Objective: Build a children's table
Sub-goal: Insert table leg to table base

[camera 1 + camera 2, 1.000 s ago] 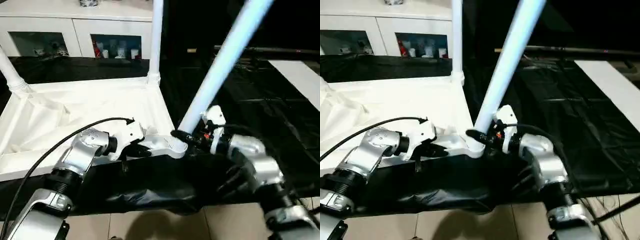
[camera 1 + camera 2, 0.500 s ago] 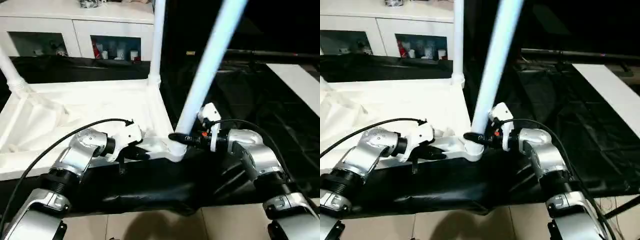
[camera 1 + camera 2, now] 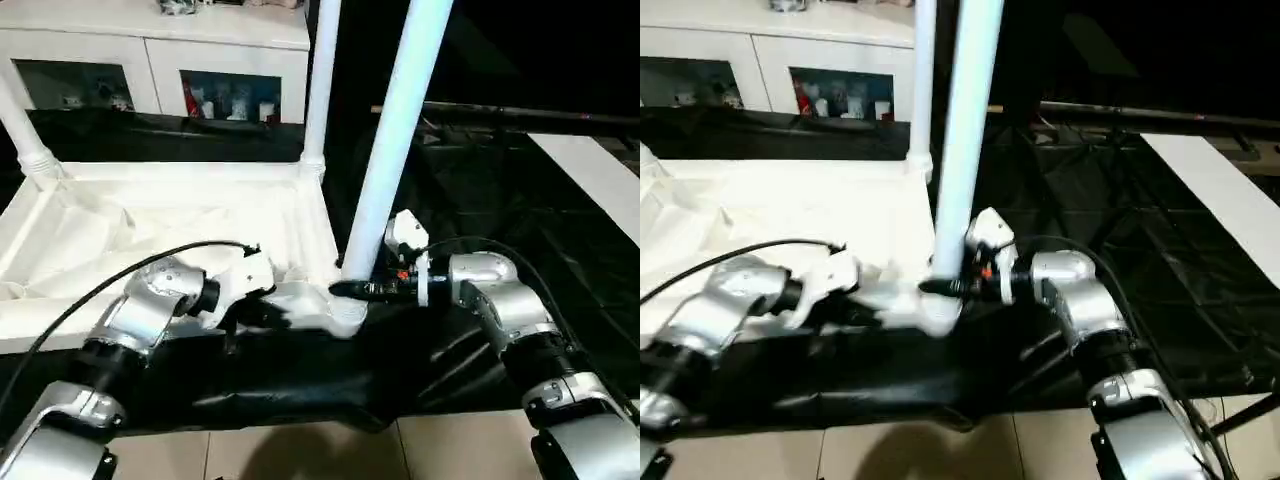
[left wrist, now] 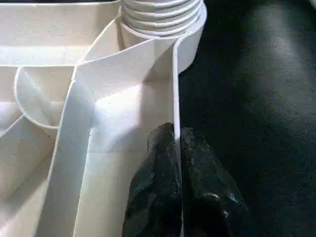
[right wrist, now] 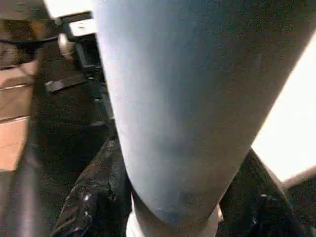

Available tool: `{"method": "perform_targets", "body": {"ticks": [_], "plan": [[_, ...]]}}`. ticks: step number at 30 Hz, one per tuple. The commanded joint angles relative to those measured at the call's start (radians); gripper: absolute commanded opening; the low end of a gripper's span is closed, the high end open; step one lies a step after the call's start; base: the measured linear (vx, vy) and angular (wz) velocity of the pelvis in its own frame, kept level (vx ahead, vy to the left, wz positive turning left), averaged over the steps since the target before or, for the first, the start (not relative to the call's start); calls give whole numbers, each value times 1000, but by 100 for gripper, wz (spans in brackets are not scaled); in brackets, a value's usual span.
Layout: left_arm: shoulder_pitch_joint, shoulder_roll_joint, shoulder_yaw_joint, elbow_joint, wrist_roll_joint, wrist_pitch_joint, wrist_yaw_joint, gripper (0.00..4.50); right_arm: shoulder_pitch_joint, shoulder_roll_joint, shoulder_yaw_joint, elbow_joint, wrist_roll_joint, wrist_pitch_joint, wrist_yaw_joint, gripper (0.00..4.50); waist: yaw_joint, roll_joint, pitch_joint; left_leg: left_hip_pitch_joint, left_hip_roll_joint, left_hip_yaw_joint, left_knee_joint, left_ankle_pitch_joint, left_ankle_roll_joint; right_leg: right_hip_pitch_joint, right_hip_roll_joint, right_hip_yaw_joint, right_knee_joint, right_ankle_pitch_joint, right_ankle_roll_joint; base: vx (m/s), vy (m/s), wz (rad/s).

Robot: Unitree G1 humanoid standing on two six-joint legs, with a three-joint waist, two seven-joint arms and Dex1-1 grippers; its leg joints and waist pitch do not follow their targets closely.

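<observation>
1. Tabletop (image 3: 150, 215) lies upside down on black sheet (image 3: 480, 200), ribbed underside up; white cabinet (image 3: 150, 60) behind it.
2. Far-left leg (image 3: 20, 125) and far-right leg (image 3: 320, 80) stand upright in their corner sockets.
3. L gripper (image 4: 177, 148): fingers pinched shut on tabletop's thin near edge wall, just beside near-right corner socket (image 4: 163, 29).
4. Near leg (image 3: 395, 140) rises nearly upright from that socket, w/ slight lean to the right.
5. R gripper (image 3: 345, 289): black fingers (image 5: 98, 197) clamped either side of near leg's base, just above socket.
</observation>
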Motion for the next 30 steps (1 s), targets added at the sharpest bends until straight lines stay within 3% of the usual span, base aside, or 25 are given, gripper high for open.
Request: {"method": "perform_targets", "body": {"ticks": [1, 5, 16, 20, 21, 23, 30], "plan": [[-3, -21, -36, -81, -62, -11, -89, 0, 83, -1, 124, 87, -72, 53, 29, 186, -1, 19, -30, 10, 20, -1, -72, -418, -10, 28, -32, 27, -81, -287, -186, 0, 0, 0], [11, -7, -57, -116, -70, -6, -138, 0, 98, -5, 128, 86, -83, 37, 36, 186, 0, 23, -29, 13, 21, 1, -73, -408, -16, 29, -30, 25, -78, -250, -200, 0, 0, 0], [-7, -14, -50, -61, -14, -40, -30, 0, 118, 9, 98, 95, -96, -11, 5, 185, 0, 21, -24, 22, 21, -7, -78, -498, -33, 22, -33, 27, -91, -373, -169, 0, 0, 0], [0, -16, -34, -59, -12, -43, 5, 0, 121, 32, 43, 119, -79, -57, -85, 185, -6, 22, -18, 28, 19, -13, -79, -571, -42, 13, -37, 25, -105, -501, -136, 0, 0, 0], [4, -21, -20, -62, -16, -37, 32, 0, 121, 44, 8, 126, -60, -74, -130, 185, -7, 26, -16, 33, 19, -16, -79, -599, -47, 6, -38, 25, -113, -551, -118, 0, 0, 0], [4, -28, -5, -59, -19, -38, 59, 0, 122, 54, -25, 125, -45, -99, -172, 185, -10, 26, -16, 35, 18, -19, -80, -617, -48, 5, -37, 21, -117, -579, -105, 0, 0, 0], [2, -40, 11, -45, -31, -39, 96, 0, 132, 65, -88, 102, -1, -113, -212, 185, -11, 36, -17, 23, 19, -13, -85, -565, -31, 15, -34, 27, -108, -448, -144, 0, 0, 0]]}}
